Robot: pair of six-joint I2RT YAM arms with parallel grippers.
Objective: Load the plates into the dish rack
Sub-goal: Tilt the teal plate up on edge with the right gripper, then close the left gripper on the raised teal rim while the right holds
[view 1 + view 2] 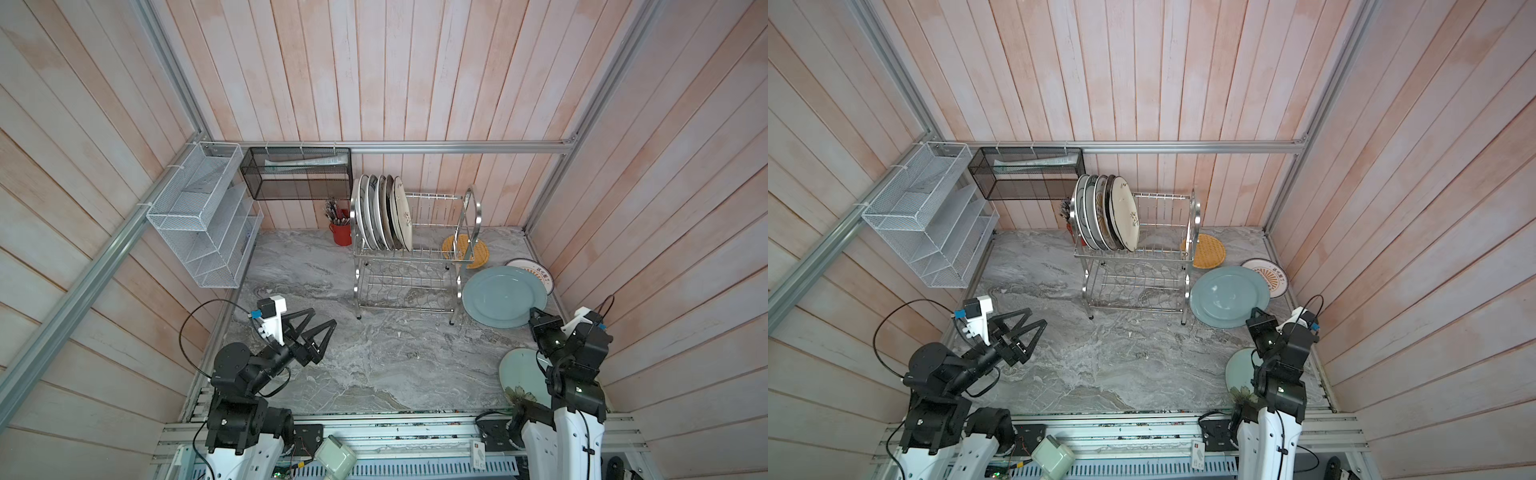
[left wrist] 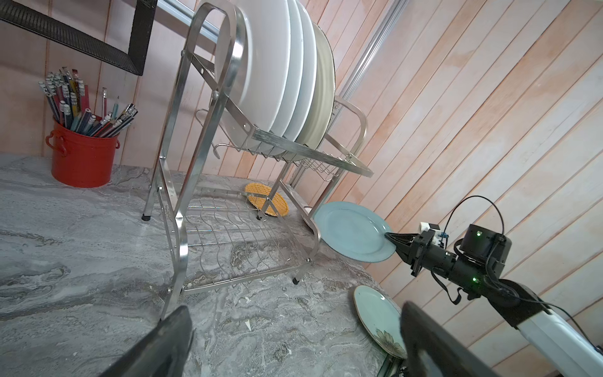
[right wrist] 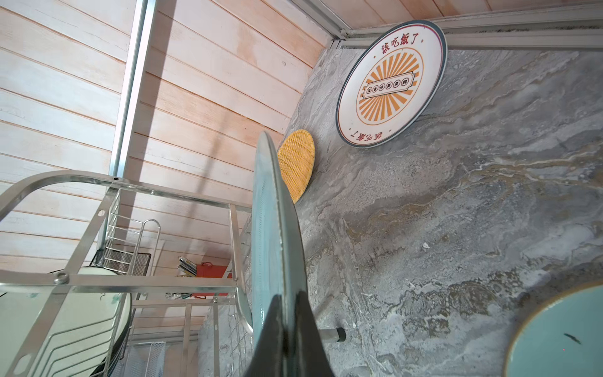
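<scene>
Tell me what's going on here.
The right gripper is shut on the blue plate at its rim, holding it tilted beside the rack. The left gripper hangs open over the table, holding nothing. Several plates already stand in the rack's top tier. The sunburst plate, woven plate and green plate lie on the table.

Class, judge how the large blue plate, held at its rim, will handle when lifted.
The blue plate looks rigid, so it should not flex. The right gripper pinches only its rim, so it may pivot or droop. Its glossy glaze probably slips easily.
</scene>
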